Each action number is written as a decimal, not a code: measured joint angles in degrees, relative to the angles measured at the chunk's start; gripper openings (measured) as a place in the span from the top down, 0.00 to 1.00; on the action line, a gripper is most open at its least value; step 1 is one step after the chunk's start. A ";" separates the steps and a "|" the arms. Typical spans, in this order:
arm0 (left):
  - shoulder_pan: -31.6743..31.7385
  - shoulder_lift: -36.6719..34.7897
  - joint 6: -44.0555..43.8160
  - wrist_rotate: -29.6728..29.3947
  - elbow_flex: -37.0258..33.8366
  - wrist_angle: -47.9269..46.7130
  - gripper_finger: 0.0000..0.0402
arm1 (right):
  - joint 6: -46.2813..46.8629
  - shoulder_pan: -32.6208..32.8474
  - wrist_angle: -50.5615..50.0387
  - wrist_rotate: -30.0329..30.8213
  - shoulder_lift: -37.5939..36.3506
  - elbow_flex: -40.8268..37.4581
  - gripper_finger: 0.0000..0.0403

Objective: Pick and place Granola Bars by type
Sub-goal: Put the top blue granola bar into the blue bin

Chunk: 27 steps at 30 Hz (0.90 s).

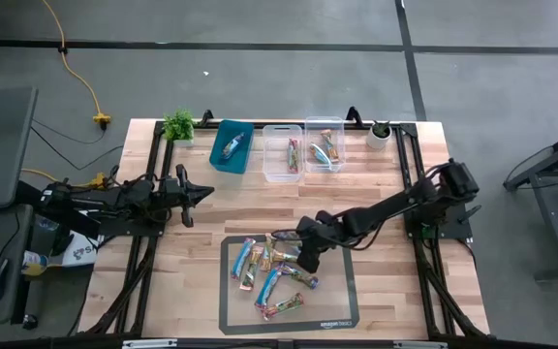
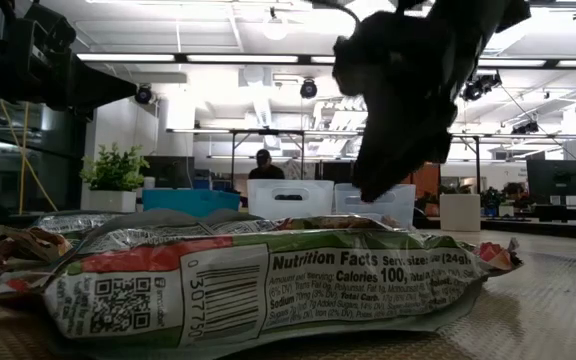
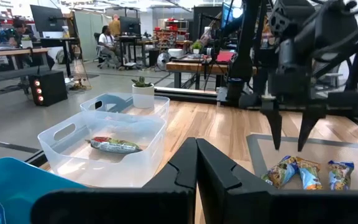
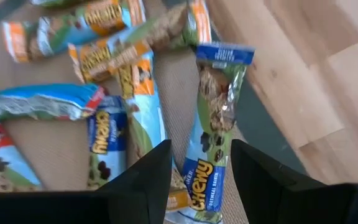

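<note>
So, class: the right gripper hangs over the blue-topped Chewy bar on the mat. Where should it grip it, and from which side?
Grip the blue-topped Chewy bar across its narrow width near the middle, coming straight down from above. It lies flat, with its long axis running between the open fingers of the right gripper, so they probably already straddle its long edges. Its wood-side edge is free; a neighbouring bar crowds the other.

the nearest granola bar wrapper shows "nutrition facts", "calories 100" and the barcode digits "307750". a blue-topped bar reads "chewy". the mat carries "amazon basics".
</note>
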 joint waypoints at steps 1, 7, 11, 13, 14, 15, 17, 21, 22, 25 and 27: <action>0.00 0.02 0.00 0.00 0.00 0.00 1.00 | -0.17 -0.15 0.05 -0.46 0.64 0.00 0.63; 0.00 0.02 -0.02 0.00 0.02 0.00 1.00 | -0.81 -0.91 3.08 -2.07 3.79 0.00 0.56; 0.00 0.00 -0.01 0.00 0.00 -0.02 1.00 | -0.67 -0.92 4.77 -0.28 4.38 0.00 0.51; 0.00 0.00 -0.01 0.00 0.00 -0.02 1.00 | -0.40 -0.92 4.69 0.84 4.65 0.00 0.49; 0.00 0.01 0.00 0.00 0.01 -0.02 1.00 | -0.35 -0.92 4.57 1.44 4.72 0.00 0.49; 0.00 0.01 0.00 0.00 0.02 -0.02 1.00 | -0.35 -0.92 4.32 2.00 4.80 0.00 0.49; 0.00 0.02 0.00 0.00 0.00 -0.02 1.00 | -0.29 -0.92 4.56 2.84 5.18 0.00 0.49; 0.00 0.01 0.00 0.00 0.00 -0.02 1.00 | 0.05 -0.91 5.29 3.05 6.36 0.00 0.49; 0.00 0.02 0.00 0.00 0.02 -0.02 1.00 | 0.09 -0.87 5.37 2.98 6.67 0.00 0.49; 0.00 0.00 -0.02 0.00 0.00 -0.02 1.00 | 0.06 -0.48 6.20 3.45 8.01 0.00 0.49; 0.00 0.02 0.00 0.00 0.00 -0.02 1.00 | 0.03 -0.45 7.05 3.71 8.70 0.02 0.49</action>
